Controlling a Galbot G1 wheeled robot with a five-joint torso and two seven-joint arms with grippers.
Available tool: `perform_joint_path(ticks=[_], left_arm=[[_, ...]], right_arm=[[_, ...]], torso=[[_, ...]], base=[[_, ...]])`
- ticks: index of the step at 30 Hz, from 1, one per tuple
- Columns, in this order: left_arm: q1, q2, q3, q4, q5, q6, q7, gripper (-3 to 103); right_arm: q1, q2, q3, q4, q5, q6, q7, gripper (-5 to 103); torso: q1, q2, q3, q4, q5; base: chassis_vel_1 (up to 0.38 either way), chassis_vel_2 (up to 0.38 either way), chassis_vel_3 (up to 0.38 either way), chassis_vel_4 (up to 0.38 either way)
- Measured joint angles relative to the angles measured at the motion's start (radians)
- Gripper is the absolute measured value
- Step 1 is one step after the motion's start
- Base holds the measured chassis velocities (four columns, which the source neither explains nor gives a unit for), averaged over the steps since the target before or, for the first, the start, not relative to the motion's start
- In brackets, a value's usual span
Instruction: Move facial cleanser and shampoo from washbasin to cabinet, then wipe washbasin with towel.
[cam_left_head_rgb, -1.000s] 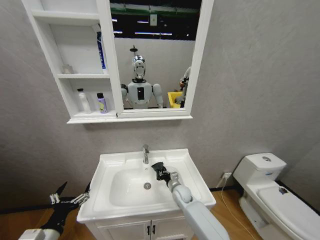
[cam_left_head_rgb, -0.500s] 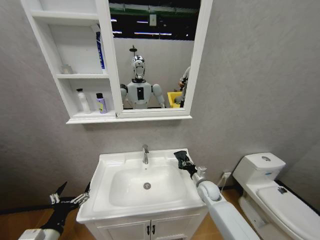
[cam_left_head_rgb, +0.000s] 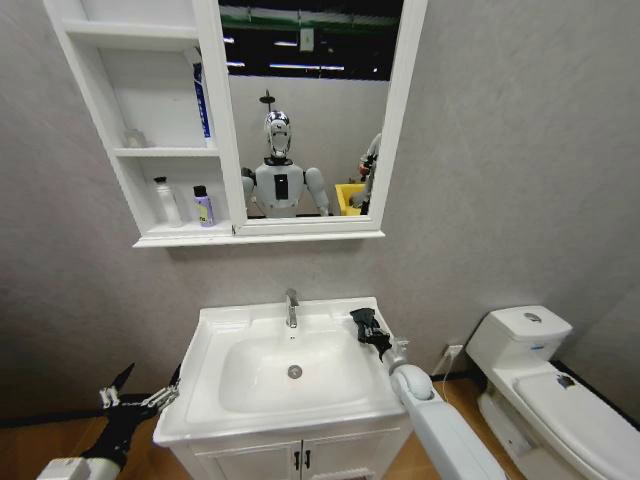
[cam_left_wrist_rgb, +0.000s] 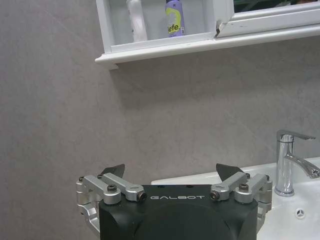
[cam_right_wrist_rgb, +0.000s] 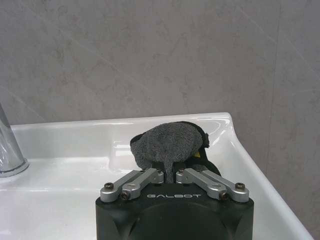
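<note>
Right gripper (cam_left_head_rgb: 366, 324) clamping towel (cam_right_wrist_rgb: 167, 144), apparently on washbasin (cam_left_head_rgb: 215, 400)

We see the cabinet (cam_left_head_rgb: 160, 150) on the wall above the washbasin (cam_left_head_rgb: 290, 375), two bottles (cam_left_head_rgb: 185, 203) on its lowest shelf. Our right tool (cam_left_head_rgb: 368, 328) sits over the basin's far right corner, pinching the towel (cam_right_wrist_rgb: 167, 142); our left tool (cam_left_head_rgb: 135, 395) hangs left of the basin

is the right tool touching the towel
Touching. In the right wrist view the right tool is pinched shut on the grey towel, which bunches up from between its fingers above the washbasin rim.
</note>
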Motion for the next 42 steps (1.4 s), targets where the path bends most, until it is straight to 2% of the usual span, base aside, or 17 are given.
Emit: perform_joint_path(ticks=[8,10,11,12,15,18,22,25,27,28,32,34,35,37,38,40,42], left_arm=[[0.000,0.000,0.000,0.000,0.000,0.000,0.000,100],[0.000,0.000,0.000,0.000,0.000,0.000,0.000,100],[0.000,0.000,0.000,0.000,0.000,0.000,0.000,100],[0.000,0.000,0.000,0.000,0.000,0.000,0.000,100],[0.000,0.000,0.000,0.000,0.000,0.000,0.000,100],[0.000,0.000,0.000,0.000,0.000,0.000,0.000,100],[0.000,0.000,0.000,0.000,0.000,0.000,0.000,100],[0.000,0.000,0.000,0.000,0.000,0.000,0.000,100],[0.000,0.000,0.000,0.000,0.000,0.000,0.000,100],[0.000,0.000,0.000,0.000,0.000,0.000,0.000,100],[0.000,0.000,0.000,0.000,0.000,0.000,0.000,100],[0.000,0.000,0.000,0.000,0.000,0.000,0.000,100],[0.000,0.000,0.000,0.000,0.000,0.000,0.000,100],[0.000,0.000,0.000,0.000,0.000,0.000,0.000,100],[0.000,0.000,0.000,0.000,0.000,0.000,0.000,100],[0.000,0.000,0.000,0.000,0.000,0.000,0.000,100],[0.000,0.000,0.000,0.000,0.000,0.000,0.000,100]], right_arm=[[0.061,0.004,-0.016,-0.111,-0.005,0.090,-0.081,5],[0.064,0.006,-0.016,-0.106,-0.008,0.088,-0.067,15],[0.064,0.006,-0.016,-0.106,-0.008,0.088,-0.067,15],[0.050,0.002,-0.011,-0.070,-0.013,0.071,-0.044,26],[0.037,-0.004,-0.008,-0.048,-0.012,0.060,-0.036,32],[0.015,-0.007,-0.001,-0.023,-0.007,0.058,-0.033,47],[-0.002,-0.010,0.005,-0.008,-0.006,0.056,-0.031,58],[-0.026,-0.019,0.016,0.017,-0.008,0.053,-0.025,75],[-0.033,-0.021,0.018,0.024,-0.009,0.052,-0.023,75],[-0.043,-0.024,0.022,0.036,-0.011,0.050,-0.020,80],[-0.098,-0.040,0.048,0.118,-0.019,0.025,0.016,91],[-0.183,-0.055,0.102,0.257,-0.026,-0.032,0.073,100],[-0.183,-0.055,0.102,0.257,-0.026,-0.032,0.073,100],[-0.313,-0.056,0.194,0.450,-0.053,-0.047,0.105,100],[-0.313,-0.056,0.194,0.450,-0.053,-0.047,0.105,100],[-0.494,-0.022,0.309,0.626,-0.104,-0.038,0.120,100],[-0.596,0.009,0.375,0.708,-0.120,-0.021,0.125,100]], torso=[[0.000,0.000,0.000,0.0005,-0.0003],[0.000,0.000,0.000,0.0004,-0.0001],[0.000,0.000,0.000,0.0004,-0.0001],[0.000,0.000,0.000,0.0003,-0.0003],[0.000,0.000,0.000,0.0002,-0.0003],[0.000,0.000,0.000,0.0005,-0.0002],[0.000,0.000,0.000,0.0002,-0.0001],[0.000,0.000,0.000,0.0002,-0.0002],[0.000,0.000,0.000,0.0003,-0.0002],[0.000,0.000,0.000,0.0003,0.0000],[0.000,0.000,0.000,0.0005,-0.0001],[0.000,0.000,0.000,-0.0002,-0.0002],[0.000,0.000,0.000,-0.0002,-0.0002],[0.000,0.000,0.000,0.0006,-0.0001],[0.000,0.000,0.000,0.0006,-0.0001],[0.000,0.000,0.000,0.0001,0.0000],[0.000,0.000,0.000,-0.0002,0.0004]], base=[[0.000,0.000,0.000,0.000],[0.000,0.000,0.000,0.000],[0.000,0.000,0.000,0.000],[0.000,0.000,0.000,0.000],[0.000,0.000,0.000,0.000],[0.000,0.000,0.000,0.000],[0.000,0.000,0.000,0.000],[0.000,0.000,0.000,0.000],[0.000,0.000,0.000,0.000],[0.000,0.000,0.000,0.000],[0.000,0.000,0.000,0.000],[0.000,0.000,0.000,0.000],[0.000,0.000,0.000,0.000],[0.000,0.000,0.000,0.000],[0.000,0.000,0.000,0.000],[0.000,0.000,0.000,0.000],[0.000,0.000,0.000,0.000]])
